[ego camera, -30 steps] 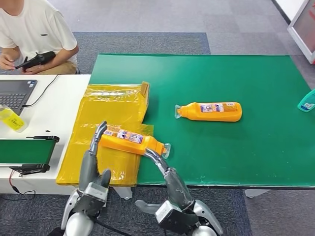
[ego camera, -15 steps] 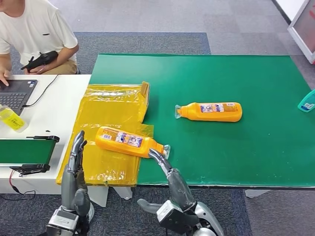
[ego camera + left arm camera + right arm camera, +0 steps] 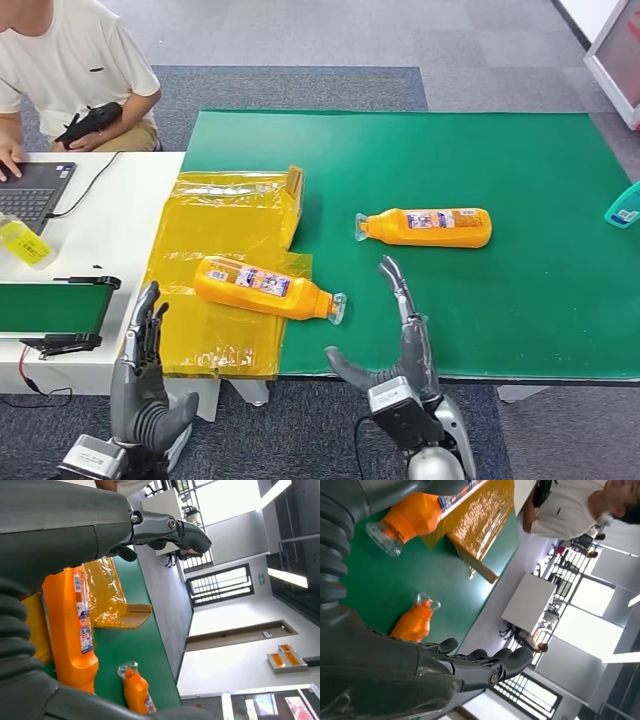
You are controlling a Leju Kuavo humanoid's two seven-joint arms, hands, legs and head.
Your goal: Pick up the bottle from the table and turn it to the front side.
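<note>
Nearest the camera, the robot's left hand (image 3: 143, 365) is hovering off the near edge of the table, fingers straight and spread, gripping nothing. The right hand (image 3: 400, 340) is standing at the near edge of the green mat (image 3: 468, 160), fingers extended upward and slightly apart, thumb sticking out sideways, also holding nothing.

Between and just beyond the two hands, the near orange bottle (image 3: 264, 288) is lying on its side, label facing up, its body resting on the yellow-taped cardboard and its clear cap (image 3: 337, 307) poking out onto the green mat. Neither hand is touching it. In the left wrist view the same bottle (image 3: 71, 630) is showing its barcode label just past the open fingers (image 3: 181, 530).

Farther back, a second orange bottle (image 3: 426, 227) is lying on its side on the green mat, cap pointing toward the cardboard, well apart from the first.

To the left, a white table (image 3: 121, 215) is carrying a laptop (image 3: 30, 190). Behind it, a person in a white shirt (image 3: 72, 60) is sitting, one hand on the laptop.
</note>
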